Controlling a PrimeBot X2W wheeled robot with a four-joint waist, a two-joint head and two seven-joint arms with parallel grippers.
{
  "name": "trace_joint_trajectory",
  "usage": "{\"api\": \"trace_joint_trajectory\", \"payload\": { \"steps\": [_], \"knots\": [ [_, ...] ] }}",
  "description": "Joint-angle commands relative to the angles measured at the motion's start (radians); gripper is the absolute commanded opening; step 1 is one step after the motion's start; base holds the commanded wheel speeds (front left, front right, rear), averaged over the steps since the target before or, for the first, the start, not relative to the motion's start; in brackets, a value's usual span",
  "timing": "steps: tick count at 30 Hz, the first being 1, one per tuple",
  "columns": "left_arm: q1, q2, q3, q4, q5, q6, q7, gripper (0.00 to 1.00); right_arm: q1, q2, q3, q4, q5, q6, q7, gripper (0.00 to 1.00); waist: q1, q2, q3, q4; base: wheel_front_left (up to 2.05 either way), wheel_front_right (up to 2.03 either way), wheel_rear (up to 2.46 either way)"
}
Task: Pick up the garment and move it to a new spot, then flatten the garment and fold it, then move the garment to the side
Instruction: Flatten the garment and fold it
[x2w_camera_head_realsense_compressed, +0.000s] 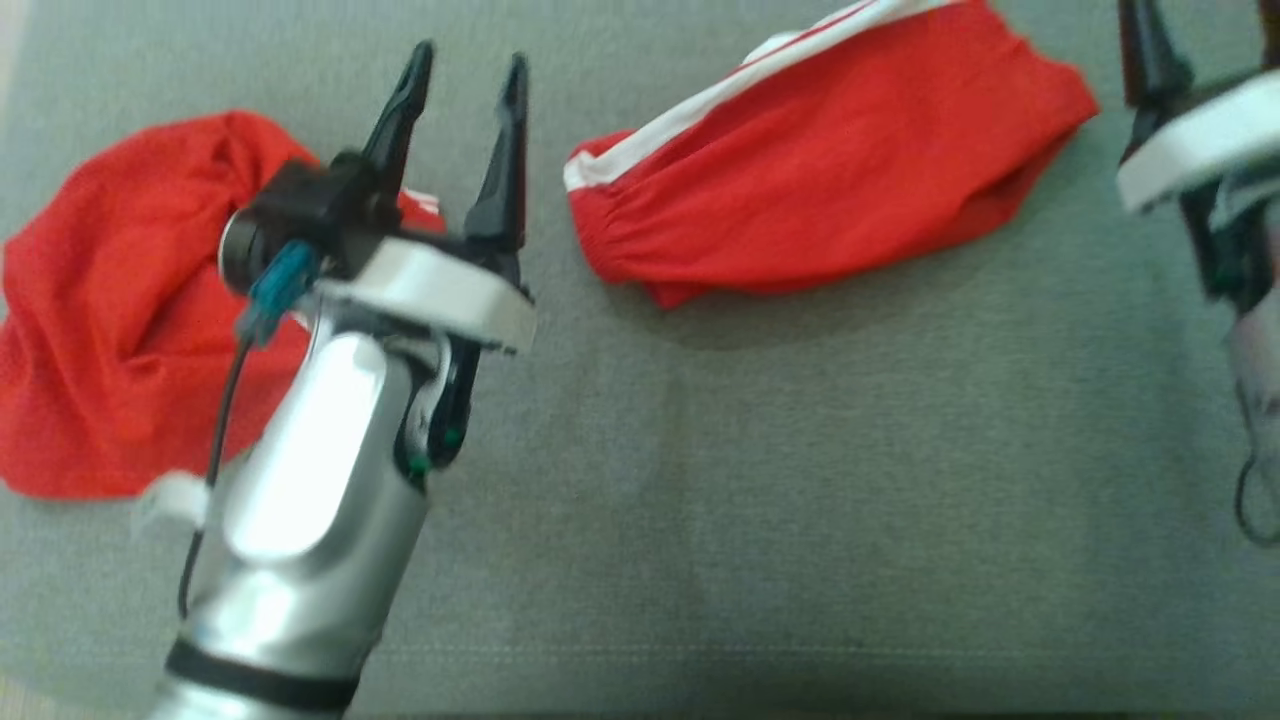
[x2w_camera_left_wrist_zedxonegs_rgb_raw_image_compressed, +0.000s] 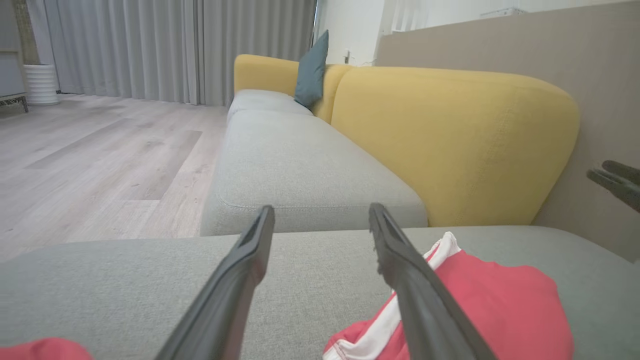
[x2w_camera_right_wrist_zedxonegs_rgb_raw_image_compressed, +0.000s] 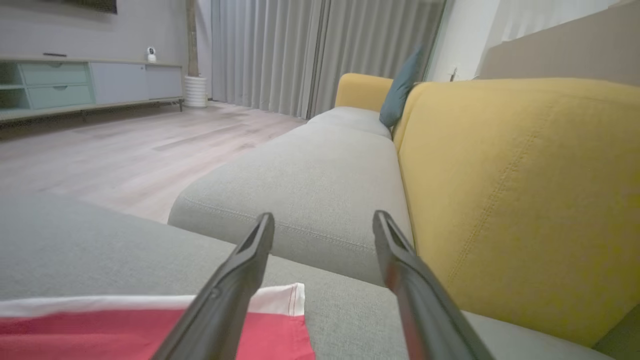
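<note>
Grey sofa fabric spreads under everything: a wide seat cushion (x2w_camera_head_realsense_compressed: 800, 480) carries both pieces of clothing. Nearest, over the cushion's front half, the left gripper (x2w_camera_head_realsense_compressed: 471, 58) hangs on its silver forearm, its two dark fingers spread apart with nothing between them. On the cushion's left end lies a crumpled red garment (x2w_camera_head_realsense_compressed: 120, 300), partly hidden behind that wrist. Farther back on the cushion, from its middle toward the right, lies the striped red garment (x2w_camera_head_realsense_compressed: 830, 170), doubled over, with a white band along its far edge and a gathered hem at its left end. Over the cushion's right end sits the right gripper (x2w_camera_right_wrist_zedxonegs_rgb_raw_image_compressed: 324, 217). It is a blur from above, but its own wrist camera shows the fingers parted and empty, with a red-and-white corner of cloth on the cushion below them. Behind the cushion rises a yellow backrest (x2w_camera_left_wrist_zedxonegs_rgb_raw_image_compressed: 450, 140). Past the cushion's end a second grey seat (x2w_camera_left_wrist_zedxonegs_rgb_raw_image_compressed: 300, 155) runs on, a teal pillow (x2w_camera_left_wrist_zedxonegs_rgb_raw_image_compressed: 311, 70) leaning at its far end. Beyond lie pale wooden floor (x2w_camera_left_wrist_zedxonegs_rgb_raw_image_compressed: 100, 150) and grey curtains (x2w_camera_left_wrist_zedxonegs_rgb_raw_image_compressed: 150, 45).
</note>
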Motion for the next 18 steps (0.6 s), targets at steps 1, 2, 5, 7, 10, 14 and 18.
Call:
{"api": "trace_joint_trajectory", "payload": {
  "steps": [1, 2, 5, 7, 10, 14, 18],
  "knots": [
    [0.005, 0.020, 0.041, -0.046, 0.011, 0.005, -0.006, 1.00, 0.026, 0.002, -0.002, -0.044, -0.017, 0.003, -0.015, 1.00, 0.0001, -0.0001, -0.044, -0.024, 0.00, 0.00, 0.00],
    [0.026, 0.018, 0.051, -0.069, 0.020, 0.008, -0.006, 1.00, 0.054, -0.002, -0.007, -0.068, -0.049, 0.003, -0.027, 1.00, 0.0001, -0.0001, -0.055, -0.027, 0.00, 0.00, 0.00],
    [0.089, 0.012, 0.071, -0.119, 0.050, 0.007, -0.006, 1.00, 0.152, 0.019, -0.063, -0.134, -0.099, 0.003, -0.049, 1.00, 0.0001, -0.0001, -0.086, -0.033, 0.00, 0.00, 0.00],
    [0.133, 0.006, 0.086, -0.139, 0.063, 0.002, -0.006, 1.00, 0.222, 0.042, -0.103, -0.174, -0.129, 0.003, -0.057, 1.00, 0.0001, -0.0001, -0.106, -0.039, 0.00, 0.00, 0.00],
    [0.195, -0.002, 0.104, -0.168, 0.086, -0.007, -0.006, 1.00, 0.319, 0.090, -0.155, -0.234, -0.167, 0.003, -0.062, 1.00, 0.0001, -0.0001, -0.130, -0.049, 0.00, 0.00, 0.00],
    [0.279, -0.015, 0.135, -0.196, 0.102, -0.022, -0.006, 1.00, 0.429, 0.166, -0.215, -0.301, -0.214, 0.003, -0.064, 1.00, 0.0001, -0.0001, -0.155, -0.062, 0.00, 0.00, 0.00],
    [0.334, -0.027, 0.161, -0.210, 0.108, -0.031, -0.006, 1.00, 0.500, 0.229, -0.265, -0.345, -0.229, 0.003, -0.045, 1.00, 0.0001, -0.0001, -0.159, -0.066, 0.00, 0.00, 0.00]
  ]
}}
